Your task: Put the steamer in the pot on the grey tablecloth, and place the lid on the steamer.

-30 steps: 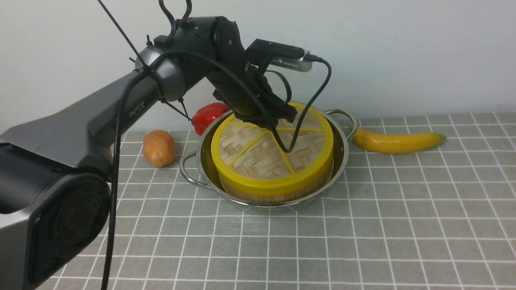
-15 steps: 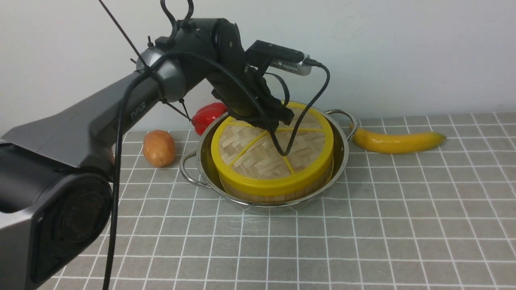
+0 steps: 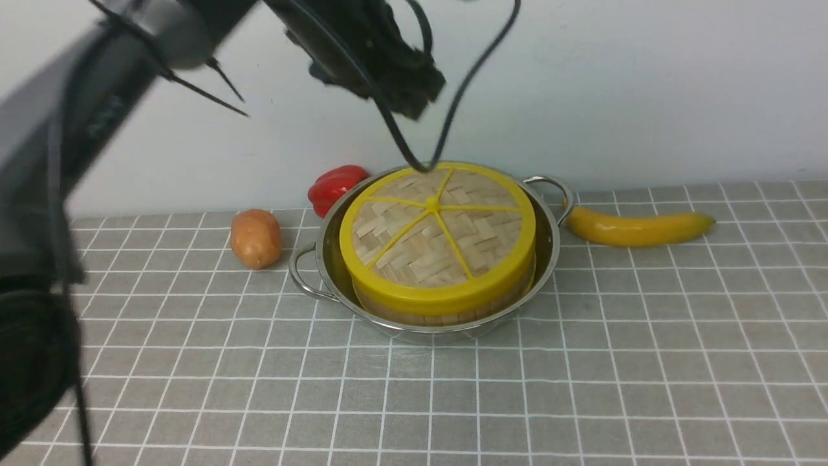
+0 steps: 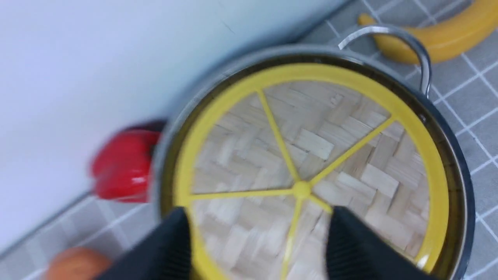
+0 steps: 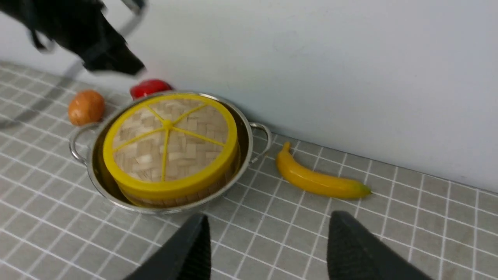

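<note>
Toward the far edge of the grey tablecloth (image 3: 517, 401): one pot (image 3: 446, 329), the steamer (image 3: 446, 317) nested inside, capped by the lid (image 3: 433, 246), presumably to close it; above, the left gripper (image 4: 258, 233), jaws parted, nothing held, likewise the right (image 5: 268, 241).

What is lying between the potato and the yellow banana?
The pot, with the steamer and lid in it, as the front view shows.

The front view looked forward and down from the robot's side; the left wrist's peered closely down, the right wrist's from farther off, both sharing the round woven-bamboo, yellow-rimmed lid (image 4: 301, 189)!
</note>
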You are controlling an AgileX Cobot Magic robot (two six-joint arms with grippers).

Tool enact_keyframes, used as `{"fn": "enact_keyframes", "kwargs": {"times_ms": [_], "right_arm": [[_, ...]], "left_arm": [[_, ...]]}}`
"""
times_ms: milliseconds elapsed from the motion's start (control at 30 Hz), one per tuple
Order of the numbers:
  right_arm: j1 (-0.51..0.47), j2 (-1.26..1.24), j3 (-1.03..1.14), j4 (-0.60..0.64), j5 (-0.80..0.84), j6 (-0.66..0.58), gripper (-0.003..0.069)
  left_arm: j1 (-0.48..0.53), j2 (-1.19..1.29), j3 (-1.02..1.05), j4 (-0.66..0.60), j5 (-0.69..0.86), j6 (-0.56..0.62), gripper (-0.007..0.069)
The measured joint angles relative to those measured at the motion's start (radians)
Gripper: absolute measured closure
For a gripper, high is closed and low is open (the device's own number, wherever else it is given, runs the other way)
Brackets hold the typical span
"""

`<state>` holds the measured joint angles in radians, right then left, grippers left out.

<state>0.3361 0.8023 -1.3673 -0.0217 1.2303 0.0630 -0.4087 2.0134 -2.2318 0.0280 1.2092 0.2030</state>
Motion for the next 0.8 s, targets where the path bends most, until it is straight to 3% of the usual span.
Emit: {"fn": "enact_keyframes", "kwargs": {"times_ms": [167,233,400,533,633,800], "right_arm": [[0.0,-0.123,0.155,-0.046,-0.069,-0.011,0.0418],[0.0,-0.193,0.258,-0.065,-0.117,-0.006,0.0474],[0.0,-0.324,0.51,-0.08,-0.244,0.04,0.0557],[0.0,-0.378,0.635,-0.08,-0.319,0.075,0.0579],[0.0,-0.409,0.732,-0.081,-0.378,0.101,0.0589],[0.0,-0.412,0.771,-0.082,-0.393,0.108,0.059]], "left_arm": [[0.001,-0.111,0.01,0.051,0.002,0.0,0.0585],[0.001,-0.171,0.033,0.047,0.002,0.003,0.0635],[0.001,-0.3,0.153,-0.028,0.002,0.038,0.0648],[0.001,-0.395,0.297,-0.074,0.003,0.077,0.0648],[0.001,-0.515,0.519,-0.092,-0.017,0.095,0.0648],[0.001,-0.716,0.882,-0.1,-0.217,0.093,0.0648]]}}
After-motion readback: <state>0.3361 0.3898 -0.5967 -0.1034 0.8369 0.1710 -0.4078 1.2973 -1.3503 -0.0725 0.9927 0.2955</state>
